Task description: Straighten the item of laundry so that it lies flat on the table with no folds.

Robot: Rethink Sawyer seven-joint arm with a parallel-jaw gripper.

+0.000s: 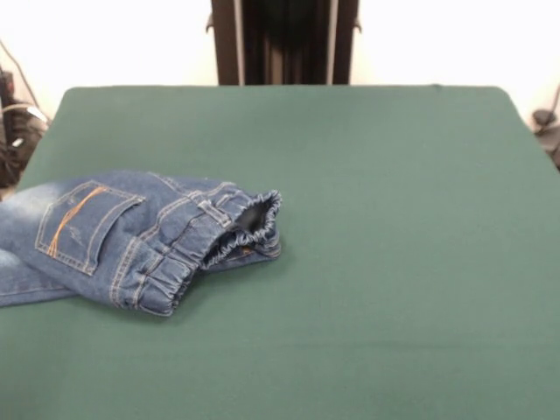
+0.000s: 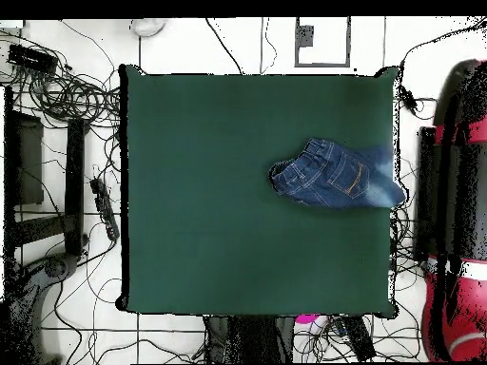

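The blue denim jeans (image 1: 131, 236) lie bunched at the left side of the dark green table (image 1: 376, 262). An orange-stitched back pocket faces up and the gathered elastic waistband gapes open toward the table's middle. The legs run off the left edge of the front view. In the overhead view the jeans (image 2: 333, 174) sit at the right side of the table (image 2: 209, 209), reaching its right edge. The gripper shows in neither view; only the dark pedestal (image 1: 284, 42) stands at the table's far side.
Cables and dark equipment (image 2: 57, 143) lie on the floor to the left of the table in the overhead view. A red and black machine (image 2: 457, 209) stands along the right. Cables (image 1: 17, 122) show at the left edge of the front view.
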